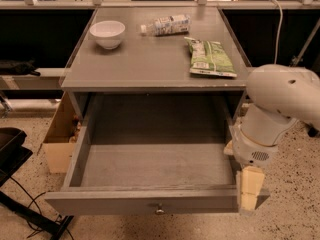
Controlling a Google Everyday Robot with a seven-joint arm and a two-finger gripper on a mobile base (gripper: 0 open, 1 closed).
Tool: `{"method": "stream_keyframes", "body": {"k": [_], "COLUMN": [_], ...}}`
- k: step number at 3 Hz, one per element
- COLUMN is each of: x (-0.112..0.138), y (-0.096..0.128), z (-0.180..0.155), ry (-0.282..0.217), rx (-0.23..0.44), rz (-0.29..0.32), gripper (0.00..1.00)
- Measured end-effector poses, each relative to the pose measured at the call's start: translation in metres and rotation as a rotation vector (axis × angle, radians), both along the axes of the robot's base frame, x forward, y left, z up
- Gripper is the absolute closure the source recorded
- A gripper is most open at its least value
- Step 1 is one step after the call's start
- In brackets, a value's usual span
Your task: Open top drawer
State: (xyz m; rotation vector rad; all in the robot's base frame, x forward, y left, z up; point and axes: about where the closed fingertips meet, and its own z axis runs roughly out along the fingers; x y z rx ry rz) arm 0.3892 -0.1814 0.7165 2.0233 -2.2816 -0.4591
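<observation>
The top drawer point(150, 201) is a wide grey wooden drawer pulled far out of the grey cabinet, showing its deep empty box. A small round brass knob point(159, 210) sits at the middle of its front. My gripper point(249, 188) hangs from the white arm point(277, 101) at the drawer's front right corner, right against the front panel's right end. Its pale fingers point(251, 181) point down.
On the cabinet top point(145, 64) stand a white bowl point(107, 33), a lying plastic bottle point(167, 25) and a green snack bag point(210, 58). A cardboard box point(60, 134) stands on the floor to the left. A black stand point(12, 149) and cables are at far left.
</observation>
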Motion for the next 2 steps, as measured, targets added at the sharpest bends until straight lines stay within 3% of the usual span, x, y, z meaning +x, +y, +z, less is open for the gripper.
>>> {"method": "stream_keyframes", "body": {"k": [1, 2], "x": [0.006, -0.003], "y": [-0.013, -0.022], "z": [0.072, 0.122], "ry": [-0.102, -0.182], "rx": [0.002, 0.010], "rz": [0.034, 0.084], "gripper": [0.00, 0.00]}}
